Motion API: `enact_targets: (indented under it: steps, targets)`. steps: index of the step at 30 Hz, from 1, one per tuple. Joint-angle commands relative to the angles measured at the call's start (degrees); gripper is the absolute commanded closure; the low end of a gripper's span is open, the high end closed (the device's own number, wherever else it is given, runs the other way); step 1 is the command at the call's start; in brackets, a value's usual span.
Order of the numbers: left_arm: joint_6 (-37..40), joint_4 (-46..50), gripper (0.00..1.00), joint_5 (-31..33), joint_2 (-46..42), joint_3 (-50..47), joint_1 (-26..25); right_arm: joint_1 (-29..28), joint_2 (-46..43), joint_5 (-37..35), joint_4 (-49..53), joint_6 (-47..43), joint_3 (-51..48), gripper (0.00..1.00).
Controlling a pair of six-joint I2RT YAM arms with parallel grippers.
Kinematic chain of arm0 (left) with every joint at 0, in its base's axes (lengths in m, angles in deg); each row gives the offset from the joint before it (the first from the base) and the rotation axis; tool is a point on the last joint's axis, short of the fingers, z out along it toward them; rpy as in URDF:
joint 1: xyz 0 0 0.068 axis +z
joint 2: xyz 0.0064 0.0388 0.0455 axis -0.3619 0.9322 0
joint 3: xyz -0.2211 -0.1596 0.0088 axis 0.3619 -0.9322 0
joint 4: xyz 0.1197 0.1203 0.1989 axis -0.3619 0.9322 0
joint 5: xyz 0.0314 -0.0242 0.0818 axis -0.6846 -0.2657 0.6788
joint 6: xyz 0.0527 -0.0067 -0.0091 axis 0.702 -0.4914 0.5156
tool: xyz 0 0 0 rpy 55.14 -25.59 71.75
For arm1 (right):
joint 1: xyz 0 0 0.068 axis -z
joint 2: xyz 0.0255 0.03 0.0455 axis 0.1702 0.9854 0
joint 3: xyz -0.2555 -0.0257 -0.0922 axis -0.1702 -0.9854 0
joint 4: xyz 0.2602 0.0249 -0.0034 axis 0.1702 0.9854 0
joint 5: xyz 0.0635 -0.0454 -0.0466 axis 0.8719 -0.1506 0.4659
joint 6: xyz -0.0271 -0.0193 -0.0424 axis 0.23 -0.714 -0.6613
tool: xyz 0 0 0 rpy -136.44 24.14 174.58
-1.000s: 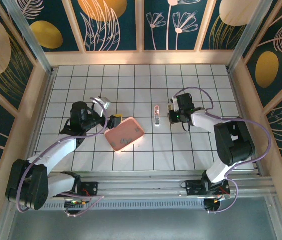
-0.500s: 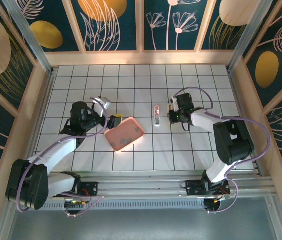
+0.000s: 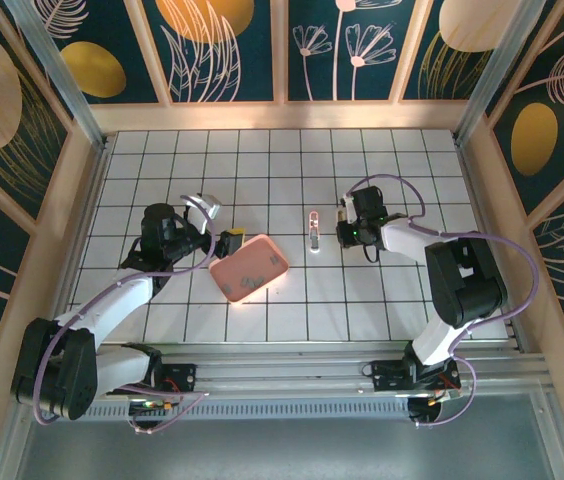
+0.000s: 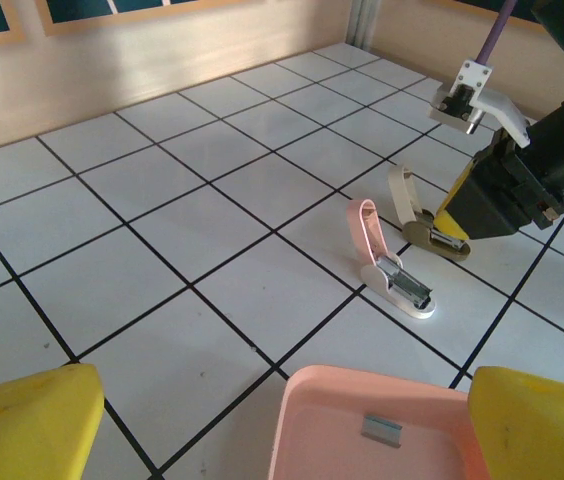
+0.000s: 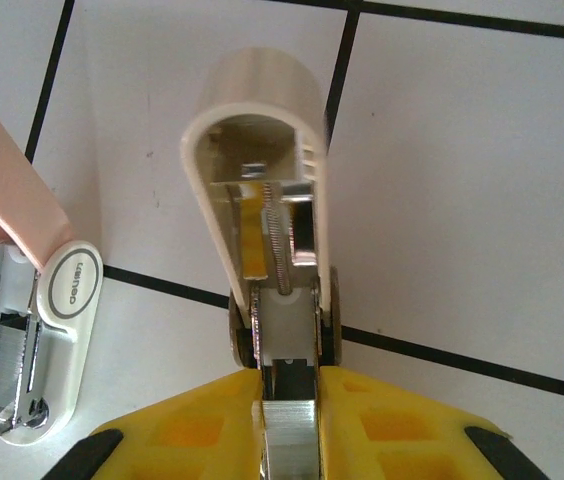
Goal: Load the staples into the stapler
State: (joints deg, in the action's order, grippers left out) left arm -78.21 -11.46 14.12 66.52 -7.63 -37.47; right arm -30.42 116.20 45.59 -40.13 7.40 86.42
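**Layout.** 2 staplers stand on the tiled bench (image 4: 142, 250), both with lids swung up. The cream stapler (image 5: 262, 180) sits directly ahead of the right tool (image 5: 289, 385). The pink stapler (image 4: 394, 272) lies just beside it, not touching, with its magazine exposed.

**Right tool.** It is narrow, with its yellow pads (image 5: 192, 430) flush on either side of a silver ridged staple strip (image 5: 289, 440). The strip is lined up with the cream stapler's channel.

**Left tool** (image 3: 230, 240). It is wide and holds nothing. It hangs at the edge of the pink tray (image 4: 307, 395), where several spare strips lie.

**Risks, as we judge them:**
- **Skewed entry.** The pads seem to hold only the strip's rear end, so a small yaw could wedge it against the channel wall or the spring visible inside.
- **Stapler slides.** Nothing braces the cream stapler. A forward push may shove it along the bench or into the pink stapler rather than seat the strip.
- **Early release.** If the pads let go with the strip half in, it could tip out. Closing the lid would then bend it.
- **Strip breaks.** Too hard a pinch or a sideways load may snap it into loose slivers that are hard to pick up again.
- **Lid knocked.** The raised cream lid stands close ahead of the tool, and a bump could drop it onto the strip.
- **Tray nudged.** Lowering the left tool carelessly could push the tray and shift the spare strips.
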Motion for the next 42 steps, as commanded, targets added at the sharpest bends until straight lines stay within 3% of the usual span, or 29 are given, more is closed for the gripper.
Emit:
enact_targets:
  steps: [1,11,22,32,42]
  targets:
    - [0.1,-1.1,0.06,-1.3,0.2,0.5,-0.2,-0.1,-0.2,-0.5,1.8,0.0,1.8,0.75]
    - [-1.1,-1.0,0.06,-1.0,0.5,1.3,-0.2,0.7,-4.1,1.2,2.9,1.7,2.6,0.69]
    - [-4.7,7.0,0.11,1.3,7.2,14.8,-2.4,11.1,-13.1,21.2,2.4,19.6,-3.8,0.68]
    - [-7.3,28.2,0.16,8.8,28.5,46.3,-12.3,16.0,-15.2,33.0,-7.7,32.4,-14.0,0.67]
    - [-13.0,47.5,0.17,9.8,53.2,80.1,-21.5,19.6,-14.3,35.1,-11.9,34.4,-18.4,0.66]
